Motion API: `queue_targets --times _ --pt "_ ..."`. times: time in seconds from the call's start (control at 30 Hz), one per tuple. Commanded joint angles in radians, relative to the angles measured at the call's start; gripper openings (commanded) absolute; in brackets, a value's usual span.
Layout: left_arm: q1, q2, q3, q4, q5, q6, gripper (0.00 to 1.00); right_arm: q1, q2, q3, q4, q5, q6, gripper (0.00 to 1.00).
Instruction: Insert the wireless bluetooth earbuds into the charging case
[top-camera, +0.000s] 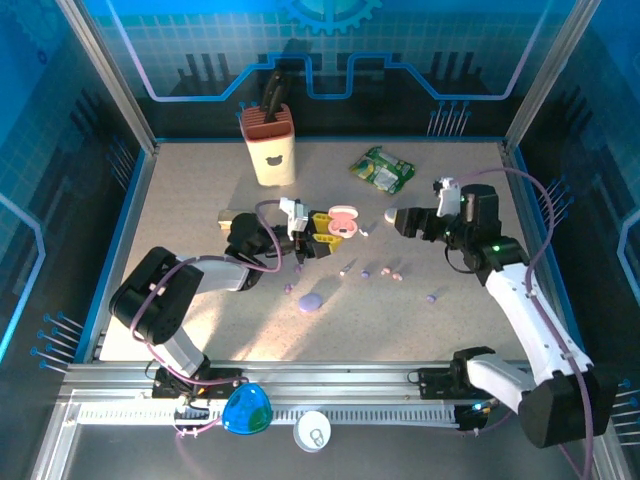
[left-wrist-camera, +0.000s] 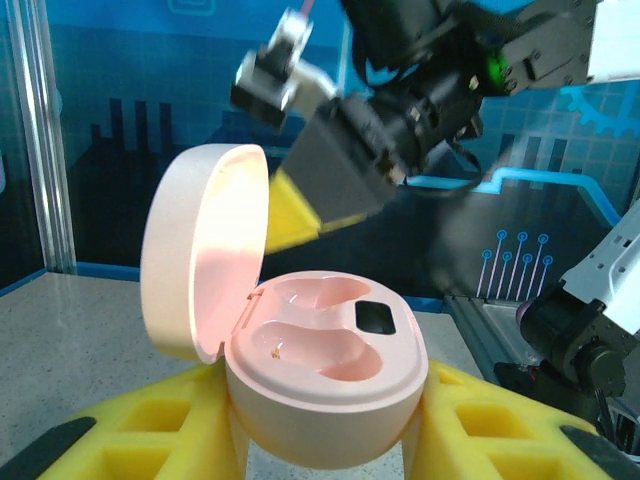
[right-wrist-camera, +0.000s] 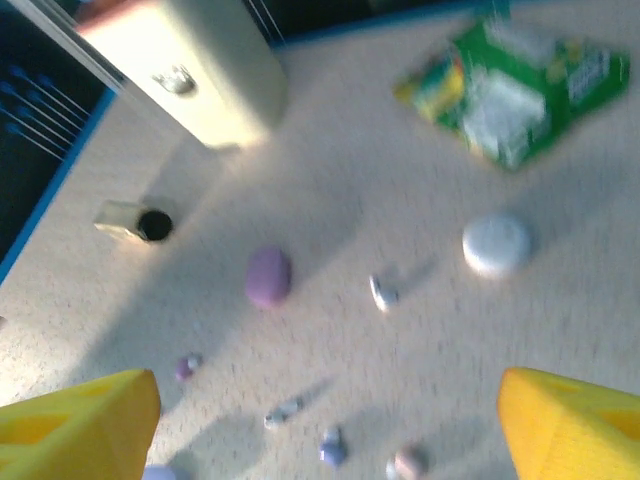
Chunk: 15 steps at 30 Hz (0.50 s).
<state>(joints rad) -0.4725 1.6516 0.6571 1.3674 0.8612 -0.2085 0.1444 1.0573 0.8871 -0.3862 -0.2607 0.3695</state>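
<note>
Earbuds (top-camera: 384, 270) lie scattered on the counter (top-camera: 200, 200) around a purple pebble (top-camera: 310, 302); left fingers (left-wrist-camera: 150, 420) clamp the open pink case (left-wrist-camera: 330, 370); right fingers (right-wrist-camera: 85, 425) spread wide, their view blurred.

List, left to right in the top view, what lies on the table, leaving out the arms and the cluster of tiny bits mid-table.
Cream knife block → purple pebble case → green packet → lone lilac earbud.
</note>
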Motion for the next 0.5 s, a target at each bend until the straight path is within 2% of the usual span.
queue_targets --times 0.0,0.17,0.4,0.47 --pt "0.012 -0.037 -0.014 0.035 0.004 0.007 0.39 -0.015 0.052 -0.063 -0.086 0.007 0.149 0.84" --pt "0.022 -0.048 -0.029 0.035 0.006 0.01 0.39 -0.001 0.134 -0.149 -0.051 -0.018 0.206 0.8" --pt "0.026 -0.052 -0.032 0.035 0.015 0.005 0.39 0.001 0.3 -0.119 -0.008 -0.075 0.079 0.8" --pt "0.026 -0.053 -0.036 0.034 0.015 0.004 0.39 0.001 0.355 -0.087 -0.005 -0.085 0.054 0.76"
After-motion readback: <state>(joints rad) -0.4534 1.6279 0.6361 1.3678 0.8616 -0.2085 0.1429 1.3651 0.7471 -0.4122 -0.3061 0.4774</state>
